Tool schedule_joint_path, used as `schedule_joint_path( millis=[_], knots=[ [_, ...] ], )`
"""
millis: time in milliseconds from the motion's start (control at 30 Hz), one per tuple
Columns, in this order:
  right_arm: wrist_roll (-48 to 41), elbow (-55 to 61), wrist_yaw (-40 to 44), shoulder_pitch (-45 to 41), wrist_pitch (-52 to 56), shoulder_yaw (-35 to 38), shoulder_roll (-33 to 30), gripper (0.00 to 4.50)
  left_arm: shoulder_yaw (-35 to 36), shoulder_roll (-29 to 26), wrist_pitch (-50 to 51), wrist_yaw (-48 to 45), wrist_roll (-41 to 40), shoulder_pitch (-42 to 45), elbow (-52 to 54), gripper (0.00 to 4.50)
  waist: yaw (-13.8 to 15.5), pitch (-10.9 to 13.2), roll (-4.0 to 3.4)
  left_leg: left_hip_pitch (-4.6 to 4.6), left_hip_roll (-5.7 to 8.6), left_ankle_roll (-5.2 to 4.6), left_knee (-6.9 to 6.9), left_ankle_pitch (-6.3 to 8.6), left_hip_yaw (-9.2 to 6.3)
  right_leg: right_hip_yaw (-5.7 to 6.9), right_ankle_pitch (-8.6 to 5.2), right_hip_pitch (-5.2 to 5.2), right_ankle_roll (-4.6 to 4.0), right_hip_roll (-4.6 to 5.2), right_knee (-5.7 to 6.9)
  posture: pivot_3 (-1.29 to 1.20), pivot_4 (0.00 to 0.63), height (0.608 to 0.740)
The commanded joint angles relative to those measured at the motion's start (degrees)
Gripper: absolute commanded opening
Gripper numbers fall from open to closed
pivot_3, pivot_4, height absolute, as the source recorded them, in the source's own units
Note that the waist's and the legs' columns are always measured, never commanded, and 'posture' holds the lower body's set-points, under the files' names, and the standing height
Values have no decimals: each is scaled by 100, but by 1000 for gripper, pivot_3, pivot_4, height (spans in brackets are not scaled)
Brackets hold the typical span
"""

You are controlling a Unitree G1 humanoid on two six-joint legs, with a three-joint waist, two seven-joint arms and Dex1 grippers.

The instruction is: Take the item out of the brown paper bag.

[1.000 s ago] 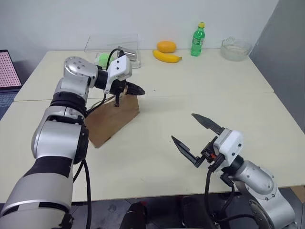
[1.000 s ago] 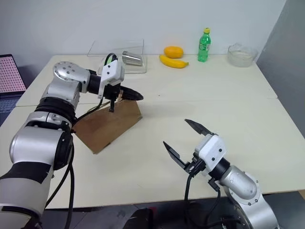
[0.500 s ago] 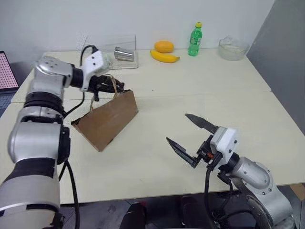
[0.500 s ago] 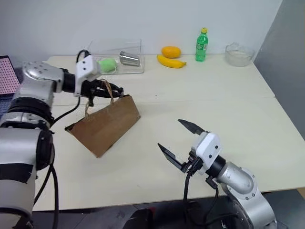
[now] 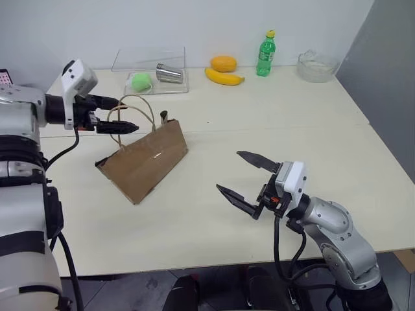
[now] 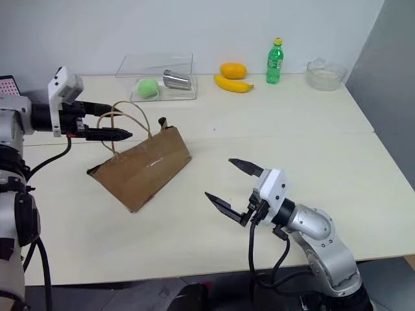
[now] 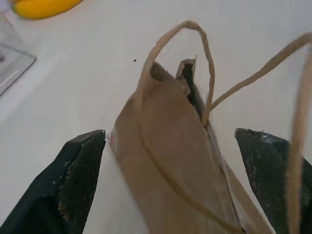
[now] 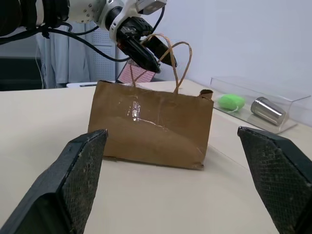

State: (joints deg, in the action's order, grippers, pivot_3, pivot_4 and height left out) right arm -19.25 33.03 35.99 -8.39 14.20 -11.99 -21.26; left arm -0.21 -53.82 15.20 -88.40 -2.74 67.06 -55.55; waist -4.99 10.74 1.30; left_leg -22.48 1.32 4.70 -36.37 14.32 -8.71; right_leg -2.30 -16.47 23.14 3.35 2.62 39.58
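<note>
The brown paper bag stands tilted on the table's left half, mouth up and creased. Its two tan cord handles rise in loops. The item is hidden. My left gripper is open at the level of the handles, on the bag's left. Its lower finger crosses the loops, and in the left wrist view a cord runs past one finger. My right gripper is open and empty, low over the table to the right of the bag, facing it.
Along the far edge stand a clear tray with a green ball and a metal cup, an orange fruit, a banana, a green soda bottle and a glass bowl.
My left gripper was shut at the bag's top; it moved left, pulling the handles up, and has opened. The bag now stands tilted. The right gripper stays open.
</note>
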Motion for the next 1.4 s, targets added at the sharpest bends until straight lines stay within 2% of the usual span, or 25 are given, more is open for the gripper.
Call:
schedule_joint_path(
  millis=[33,200,333,533,733,933,1233,1333,1400],
  knots=[
    [-89,23,101,-134,-200,16,61,4500,189,-228,407,-90,-241,-172,501,4489,1,0,0,1,0,0,-1,0,1,-1,0,0,0,0,3,0,150,740],
    [-98,65,125,-85,-215,11,43,4500,218,-261,765,-118,-394,-292,713,4489,5,0,0,0,0,0,-17,0,1,-3,0,2,0,-1,18,0,150,740],
    [-127,138,143,-33,-130,21,-10,4500,-20,-374,664,-406,-454,-356,839,4489,10,0,0,-2,1,0,-35,0,3,-5,0,2,0,-1,32,0,150,740],
    [-154,198,121,23,-50,53,-55,4500,148,4,89,-28,-499,-396,1036,4489,20,0,1,-2,0,0,-46,1,1,-5,0,1,0,-4,39,0,150,740],
    [-162,217,117,5,-3,58,-67,4500,118,145,250,-22,-535,-580,1331,4489,7,0,1,-4,-1,0,-48,1,1,-6,0,3,-1,-4,40,0,150,740],
    [-142,197,123,-38,26,89,-113,4500,132,261,545,180,-497,-166,1021,4489,17,0,1,-6,-2,-1,-50,1,0,-6,0,3,-1,-7,41,0,150,740],
    [-188,321,101,34,162,113,-172,4500,59,242,253,268,-228,542,-19,4489,9,-1,1,-7,-1,-1,-51,1,0,-5,0,4,0,-8,41,0,150,740],
    [-233,391,113,58,248,159,-227,4500,15,296,113,231,-159,690,-200,3852,17,0,1,-9,0,-1,-52,1,-2,-4,0,4,0,-7,41,0,150,740],
    [-254,419,104,73,277,178,-261,4500,-4,313,5,234,-102,766,-306,3246,18,-1,1,-11,0,-1,-52,1,-2,-4,0,4,0,-7,40,0,150,740]
  ],
)
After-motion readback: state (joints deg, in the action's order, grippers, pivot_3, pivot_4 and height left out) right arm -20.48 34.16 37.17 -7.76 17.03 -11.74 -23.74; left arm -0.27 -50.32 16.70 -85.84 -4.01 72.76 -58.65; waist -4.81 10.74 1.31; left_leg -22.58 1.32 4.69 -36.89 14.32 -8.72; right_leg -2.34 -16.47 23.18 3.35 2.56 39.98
